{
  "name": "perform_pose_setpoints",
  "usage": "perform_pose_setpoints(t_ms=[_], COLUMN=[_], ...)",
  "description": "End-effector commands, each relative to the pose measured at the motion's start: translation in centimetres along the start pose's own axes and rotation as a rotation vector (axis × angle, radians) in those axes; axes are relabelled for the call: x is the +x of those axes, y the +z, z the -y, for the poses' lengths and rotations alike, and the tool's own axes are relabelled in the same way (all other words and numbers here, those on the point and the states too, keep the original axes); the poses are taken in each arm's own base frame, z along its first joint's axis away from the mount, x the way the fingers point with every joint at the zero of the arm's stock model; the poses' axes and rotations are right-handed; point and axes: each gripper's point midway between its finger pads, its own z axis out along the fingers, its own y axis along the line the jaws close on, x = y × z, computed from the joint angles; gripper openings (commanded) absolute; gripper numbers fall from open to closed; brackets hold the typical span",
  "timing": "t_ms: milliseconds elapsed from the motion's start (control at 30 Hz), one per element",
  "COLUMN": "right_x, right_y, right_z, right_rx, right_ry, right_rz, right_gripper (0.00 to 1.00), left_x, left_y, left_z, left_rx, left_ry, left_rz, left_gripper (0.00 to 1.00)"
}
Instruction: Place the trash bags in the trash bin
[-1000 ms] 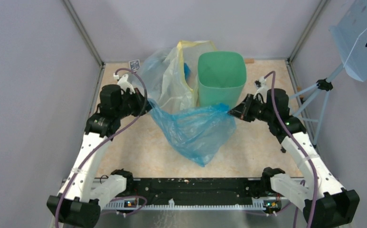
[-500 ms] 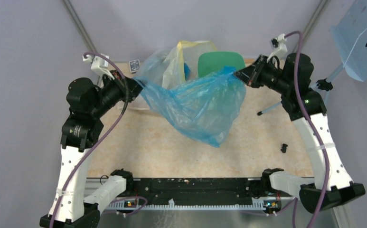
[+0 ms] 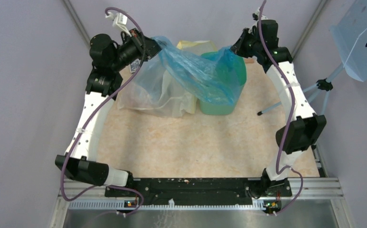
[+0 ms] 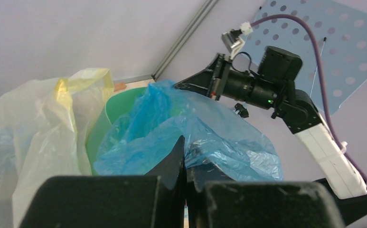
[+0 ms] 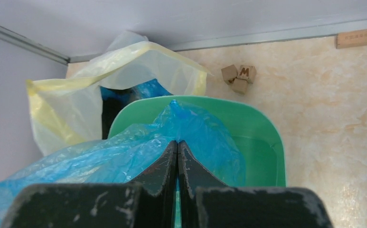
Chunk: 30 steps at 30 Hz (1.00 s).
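Note:
The blue trash bag [image 3: 198,71] hangs stretched between both grippers, high over the mint-green trash bin [image 3: 236,76] at the back of the table. Its lower part drapes over the bin's front wall. My left gripper [image 3: 156,43] is shut on the bag's left edge. My right gripper [image 3: 232,47] is shut on its right edge, above the bin. In the left wrist view the bag [image 4: 205,137] fills the space past the closed jaws [image 4: 185,156], with the bin [image 4: 119,107] behind. In the right wrist view the bag [image 5: 124,152] lies over the bin's open mouth [image 5: 252,142], held by the gripper [image 5: 177,148].
A larger clear-and-yellowish plastic sack [image 3: 164,88] stands left of the bin, touching it. Small wooden blocks [image 5: 238,76] lie by the back wall. A perforated blue panel on a stand [image 3: 362,38] stands at the right.
Both arms have risen and reached toward the back, carrying the blue bag from the table's middle up over the bin. The bag now hangs over the bin instead of in front of it.

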Motion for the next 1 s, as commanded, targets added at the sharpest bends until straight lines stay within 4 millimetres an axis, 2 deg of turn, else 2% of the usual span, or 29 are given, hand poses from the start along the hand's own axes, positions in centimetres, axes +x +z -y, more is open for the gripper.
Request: perform_pose_setpoints(t_ms=[0, 33, 100, 167, 267, 367, 433, 533, 633, 667, 767, 867, 967], right_x=[-0.1, -0.1, -1.5, -3.4, -5.8, -6.7, -7.0, -6.1, -4.2, -4.1, -2.4, -0.3, 2.5], right_y=[2.4, 2.6, 2.0, 0.4, -2.6, -5.6, -8.4, -12.3, -15.5, -17.2, -19.6, -21.2, -19.5], right_z=[0.5, 0.3, -0.1, -0.5, -1.6, -2.1, -3.1, -5.2, -6.8, -7.4, -8.9, -10.5, -10.7], right_rx=[-0.015, -0.023, -0.02, -0.002, 0.001, 0.002, -0.032, -0.134, -0.19, -0.208, -0.259, -0.312, -0.263], right_ry=[-0.064, -0.073, -0.098, -0.13, -0.178, -0.22, -0.261, -0.332, -0.386, -0.398, -0.438, -0.487, -0.549], right_rz=[-0.035, -0.047, -0.028, 0.02, 0.094, 0.127, 0.158, 0.193, 0.219, 0.251, 0.291, 0.292, 0.212], right_gripper=[0.0, 0.08, 0.3, 0.44, 0.54, 0.65, 0.69, 0.76, 0.8, 0.8, 0.81, 0.82, 0.82], left_x=[-0.8, -0.5, -0.2, -0.4, -0.8, -1.3, -1.1, -1.2, -0.9, -0.7, -0.2, -0.4, -0.3], left_y=[2.2, 2.7, 3.6, 4.2, 4.8, 5.4, 5.7, 6.2, 6.7, 6.8, 7.2, 7.4, 7.7], left_z=[3.7, 3.6, 3.5, 3.1, 2.4, 1.6, 0.3, -1.6, -2.4, -2.6, -3.3, -3.8, -4.3], left_rx=[0.191, 0.196, 0.201, 0.191, 0.166, 0.125, 0.059, -0.032, -0.061, -0.064, -0.083, -0.106, -0.12], left_ry=[0.066, 0.063, 0.06, 0.061, 0.057, 0.037, 0.003, -0.029, -0.048, -0.054, -0.066, -0.067, -0.082], left_rz=[0.014, 0.006, -0.006, 0.001, 0.015, 0.028, 0.028, 0.036, 0.02, 0.014, 0.005, 0.013, 0.015], left_gripper=[0.0, 0.0, 0.0, 0.0, 0.0, 0.0, 0.0, 0.0, 0.0, 0.0, 0.0, 0.0, 0.0])
